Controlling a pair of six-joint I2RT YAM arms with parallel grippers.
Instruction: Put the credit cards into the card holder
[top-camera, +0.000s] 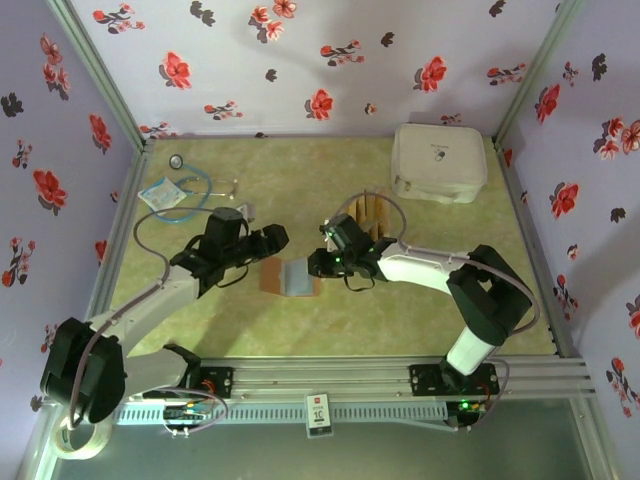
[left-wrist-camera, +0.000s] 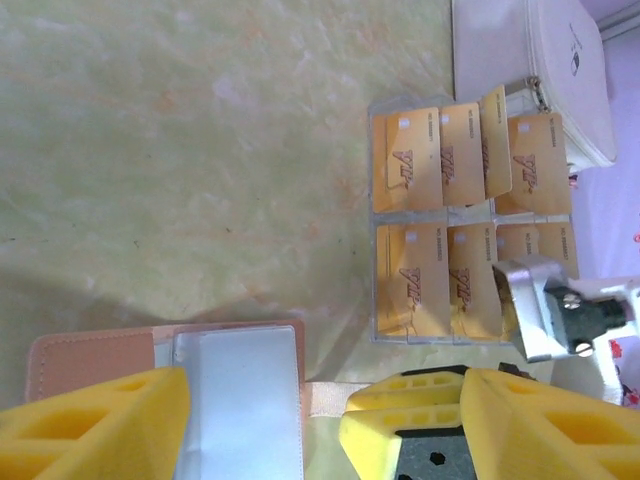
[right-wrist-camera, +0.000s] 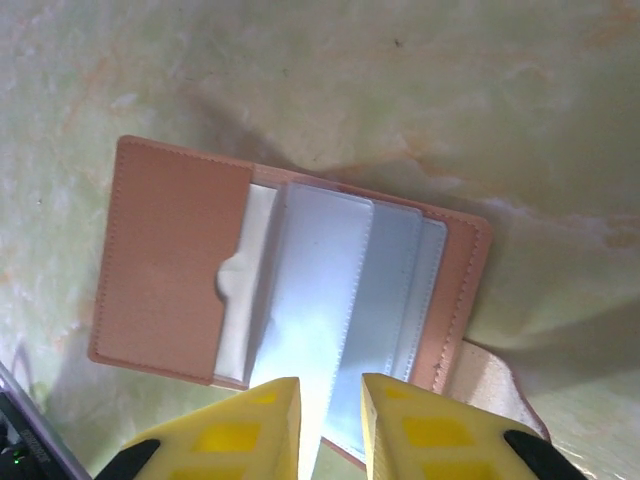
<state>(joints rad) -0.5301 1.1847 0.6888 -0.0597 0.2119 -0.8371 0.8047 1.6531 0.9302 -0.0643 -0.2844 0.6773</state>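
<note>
- The right gripper (right-wrist-camera: 330, 405): yellow jaws part open over a clear sleeve (right-wrist-camera: 310, 300) of the card holder (right-wrist-camera: 170, 270), which lies open on the table (right-wrist-camera: 450, 90).
- The left gripper (left-wrist-camera: 265, 410): jaws spread wide above the holder's edge.
- The credit cards (left-wrist-camera: 470, 230): standing in a clear rack (left-wrist-camera: 378, 215) beside the white case (left-wrist-camera: 540, 70), apart from the holder.

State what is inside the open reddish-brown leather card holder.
Inside the card holder: overlapping clear plastic sleeves beside a leather pocket. The sleeves look empty; the pocket's interior is hidden.
</note>
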